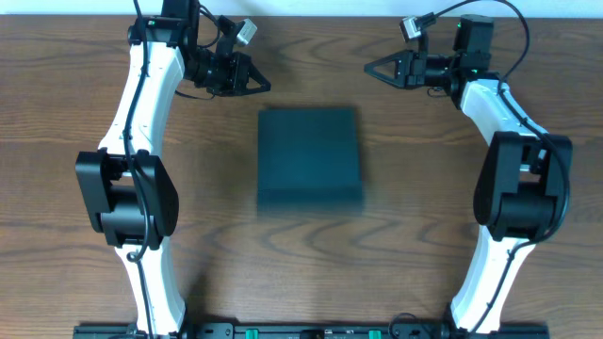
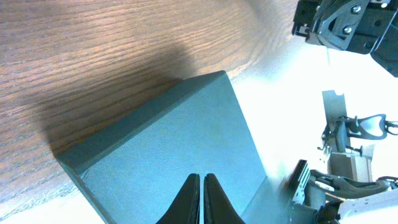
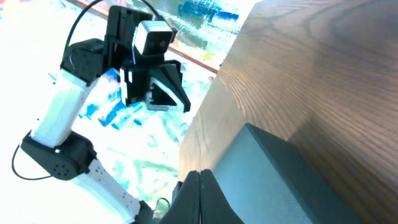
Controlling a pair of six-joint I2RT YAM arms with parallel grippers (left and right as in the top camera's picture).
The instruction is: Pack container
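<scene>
Sitting at the centre of the wood table [image 1: 424,217], the dark teal container [image 1: 310,157] lies flat w/ its lid down, edges roughly square to the table's sides. Left gripper [image 1: 265,87] hangs beyond the container's far left corner, near it but not touching, tips aimed inward across the table. Its wrist cam shows the two fingers [image 2: 188,202] pressed together w/ only a hairline gap, gripping nothing, the container's top filling the view behind them. Right gripper [image 1: 369,68] hangs off the far right corner, a bit farther back and apart from the container, tips aimed at its opposite no. Its fingers are likewise closed to a point, empty. Both arms run up the table's l. and r. sides from bases at the near edge.
</scene>
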